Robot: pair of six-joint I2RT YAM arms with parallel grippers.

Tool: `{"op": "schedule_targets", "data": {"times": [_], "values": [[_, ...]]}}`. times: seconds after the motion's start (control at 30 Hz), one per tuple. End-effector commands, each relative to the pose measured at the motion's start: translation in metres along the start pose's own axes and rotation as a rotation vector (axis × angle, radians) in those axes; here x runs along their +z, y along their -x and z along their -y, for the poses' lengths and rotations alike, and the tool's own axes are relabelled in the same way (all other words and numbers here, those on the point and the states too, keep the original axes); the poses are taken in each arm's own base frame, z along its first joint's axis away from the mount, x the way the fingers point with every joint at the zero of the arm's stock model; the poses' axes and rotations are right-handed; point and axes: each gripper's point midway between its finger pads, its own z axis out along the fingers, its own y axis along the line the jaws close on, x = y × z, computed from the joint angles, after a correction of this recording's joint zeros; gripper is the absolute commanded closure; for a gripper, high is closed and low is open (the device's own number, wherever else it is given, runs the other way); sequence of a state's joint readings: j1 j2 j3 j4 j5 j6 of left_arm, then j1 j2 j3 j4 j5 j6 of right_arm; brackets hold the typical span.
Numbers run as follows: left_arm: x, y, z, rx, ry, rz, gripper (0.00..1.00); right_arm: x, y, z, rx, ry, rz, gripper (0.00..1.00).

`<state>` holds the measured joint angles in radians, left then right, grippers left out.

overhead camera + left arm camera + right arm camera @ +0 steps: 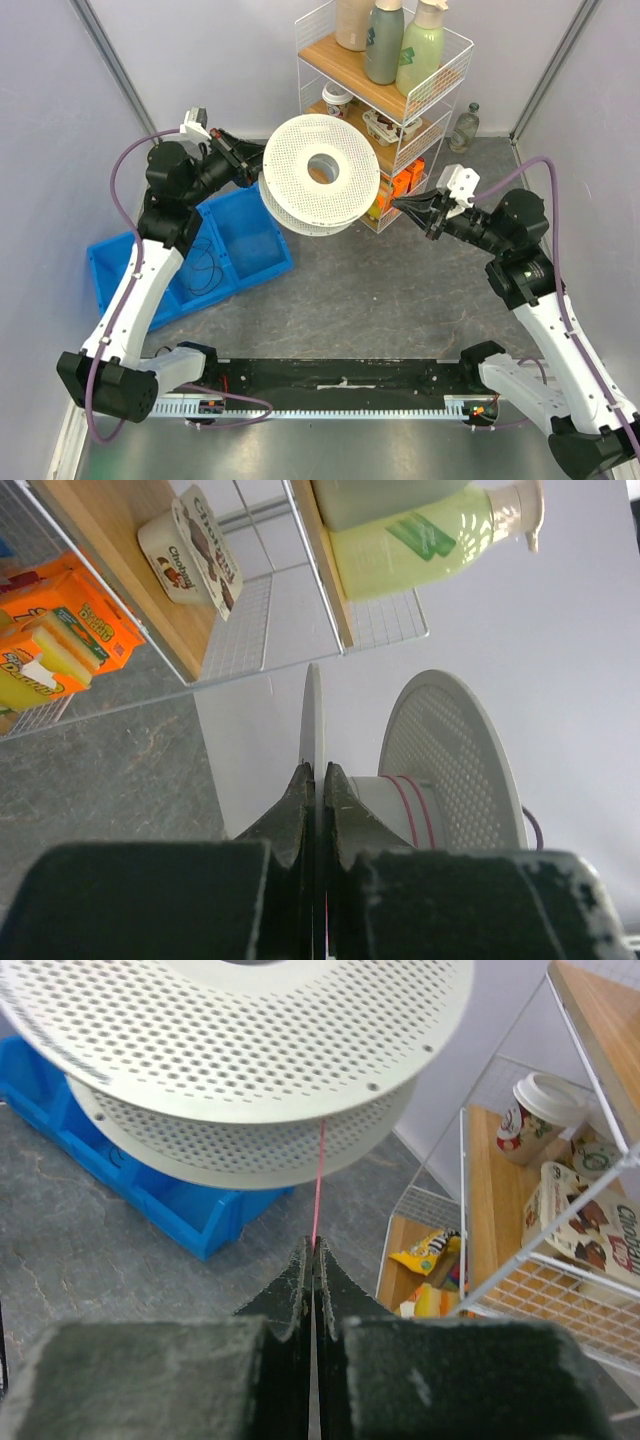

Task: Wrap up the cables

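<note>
A white perforated spool (320, 172) hangs in the air in front of the wire shelf. My left gripper (252, 163) is shut on the edge of one spool flange (312, 720); the other flange (450, 760) and the hub with two turns of red cable (415, 802) show to the right in the left wrist view. My right gripper (402, 207) is shut on the red cable (319, 1185), which runs taut from the fingertips (314, 1247) up to the spool (240, 1060).
A wire shelf (385, 95) with bottles, cups and snack packs stands right behind the spool. A blue bin (215, 245) holding dark cables lies on the floor at the left. A black rail (340, 385) runs along the near edge.
</note>
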<state>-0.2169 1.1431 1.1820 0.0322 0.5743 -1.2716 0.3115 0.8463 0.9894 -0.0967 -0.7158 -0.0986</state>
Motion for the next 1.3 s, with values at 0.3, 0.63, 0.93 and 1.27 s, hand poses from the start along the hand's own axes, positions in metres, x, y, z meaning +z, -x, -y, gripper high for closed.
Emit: {"op": "schedule_targets", "data": {"times": [0.3,0.63,0.93,1.27], "values": [[0.004,0.051,0.017,-0.170,0.083,0.228,0.98,0.034,0.021,-0.028,-0.013,0.031,0.058,1.00],[0.014,0.059,0.009,-0.218,0.141,0.285,0.98,0.067,0.070,-0.042,0.098,-0.049,0.263,1.00],[0.028,0.060,0.004,-0.247,0.195,0.321,0.98,0.096,0.075,-0.062,-0.075,-0.205,0.272,1.00],[0.036,0.039,-0.016,-0.219,0.277,0.298,0.98,0.104,0.056,-0.056,-0.464,-0.389,0.145,1.00]]}}
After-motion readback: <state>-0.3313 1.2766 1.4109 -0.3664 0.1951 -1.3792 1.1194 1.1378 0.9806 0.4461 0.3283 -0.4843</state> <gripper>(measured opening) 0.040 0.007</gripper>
